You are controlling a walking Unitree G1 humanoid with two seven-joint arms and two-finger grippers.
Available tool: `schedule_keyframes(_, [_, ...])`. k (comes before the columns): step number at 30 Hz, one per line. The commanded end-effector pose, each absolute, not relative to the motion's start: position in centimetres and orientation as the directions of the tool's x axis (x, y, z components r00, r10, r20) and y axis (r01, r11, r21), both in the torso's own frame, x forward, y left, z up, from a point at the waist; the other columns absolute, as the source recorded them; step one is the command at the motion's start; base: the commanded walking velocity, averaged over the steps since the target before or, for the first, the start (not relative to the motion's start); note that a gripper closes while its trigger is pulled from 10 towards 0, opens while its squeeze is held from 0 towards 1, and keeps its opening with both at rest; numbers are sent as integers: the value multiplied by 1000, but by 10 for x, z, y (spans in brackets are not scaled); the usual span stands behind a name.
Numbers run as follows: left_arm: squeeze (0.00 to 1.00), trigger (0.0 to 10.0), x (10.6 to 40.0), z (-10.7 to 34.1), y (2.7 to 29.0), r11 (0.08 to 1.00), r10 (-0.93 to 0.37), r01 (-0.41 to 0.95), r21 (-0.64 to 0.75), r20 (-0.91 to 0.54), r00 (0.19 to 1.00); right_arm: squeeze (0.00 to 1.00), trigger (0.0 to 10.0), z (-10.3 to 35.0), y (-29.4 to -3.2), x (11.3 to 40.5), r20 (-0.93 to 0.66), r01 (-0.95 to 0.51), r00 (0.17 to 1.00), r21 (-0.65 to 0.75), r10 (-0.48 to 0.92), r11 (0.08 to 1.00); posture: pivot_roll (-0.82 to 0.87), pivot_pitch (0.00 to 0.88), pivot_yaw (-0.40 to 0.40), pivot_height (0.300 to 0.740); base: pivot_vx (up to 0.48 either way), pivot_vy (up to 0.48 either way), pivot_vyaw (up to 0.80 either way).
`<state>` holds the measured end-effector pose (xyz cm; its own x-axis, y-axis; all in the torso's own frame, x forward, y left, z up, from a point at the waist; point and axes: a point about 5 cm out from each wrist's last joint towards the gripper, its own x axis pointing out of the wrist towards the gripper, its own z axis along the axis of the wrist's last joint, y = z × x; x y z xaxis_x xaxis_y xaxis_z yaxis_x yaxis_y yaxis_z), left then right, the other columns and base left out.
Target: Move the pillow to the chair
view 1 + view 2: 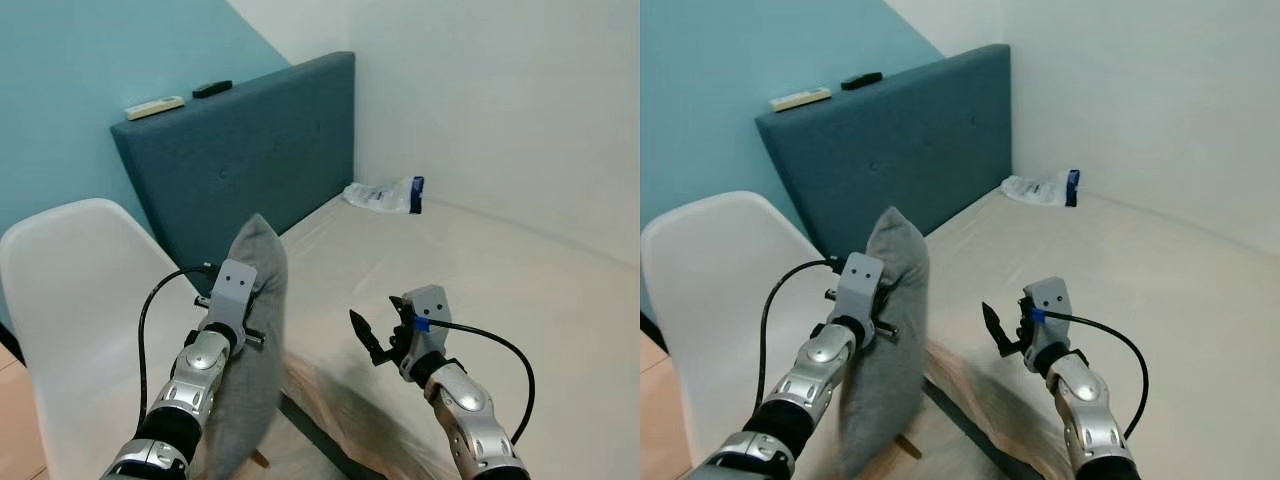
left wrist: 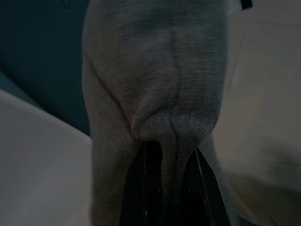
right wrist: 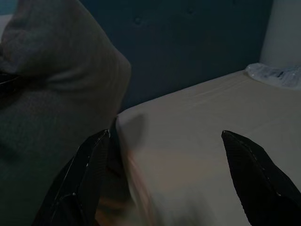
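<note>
A grey pillow (image 1: 258,340) hangs upright in the air between the white chair (image 1: 80,290) on my left and the bed's edge. My left gripper (image 2: 170,183) is shut on the pillow's cloth, and the fabric bunches between its black fingers (image 2: 141,188). In the left eye view the left wrist (image 1: 228,300) presses against the pillow's side. My right gripper (image 1: 375,335) is open, held above the bed's near corner just right of the pillow, with nothing between its fingers (image 3: 254,174). The pillow (image 3: 51,94) also looms beside it in the right wrist view.
The bed (image 1: 500,270) with a beige sheet stretches ahead and right, backed by a dark blue headboard (image 1: 250,150). Two remotes (image 1: 155,106) lie on the headboard's top. A plastic packet (image 1: 385,195) rests at the bed's far corner by the white wall.
</note>
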<state>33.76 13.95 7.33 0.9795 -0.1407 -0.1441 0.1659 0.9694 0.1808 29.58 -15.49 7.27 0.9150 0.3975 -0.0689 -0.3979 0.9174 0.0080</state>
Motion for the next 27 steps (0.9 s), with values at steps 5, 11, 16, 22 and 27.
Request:
schedule_keyframes(5, [0, 10000, 344, 90, 142, 972, -136, 148, 184, -76, 988, 0, 10000, 77, -147, 295, -48, -429, 902, 21, 429, 903, -134, 0, 60, 740, 0, 0, 771])
schedule_keyframes(11, [0, 10000, 344, 91, 141, 971, -141, 152, 182, -73, 987, 0, 10000, 78, -144, 294, -41, -444, 895, 24, 444, 896, -135, 0, 63, 740, 0, 0, 769])
schedule_keyframes(16, [0, 10000, 345, 92, 139, 971, -147, 158, 181, -71, 987, 0, 10000, 79, -143, 293, -41, -446, 894, 25, 447, 895, -135, 0, 63, 740, 0, 0, 772])
schedule_keyframes(22, [0, 10000, 343, 91, 136, 970, -155, 166, 179, -72, 985, 0, 10000, 78, -144, 293, -45, -444, 894, 27, 445, 895, -135, 0, 61, 740, 0, 0, 771])
schedule_keyframes(27, [0, 10000, 342, 89, 134, 968, -158, 170, 182, -79, 984, 0, 10000, 77, -148, 294, -47, -404, 913, 28, 405, 914, -135, 0, 61, 740, 0, 0, 771])
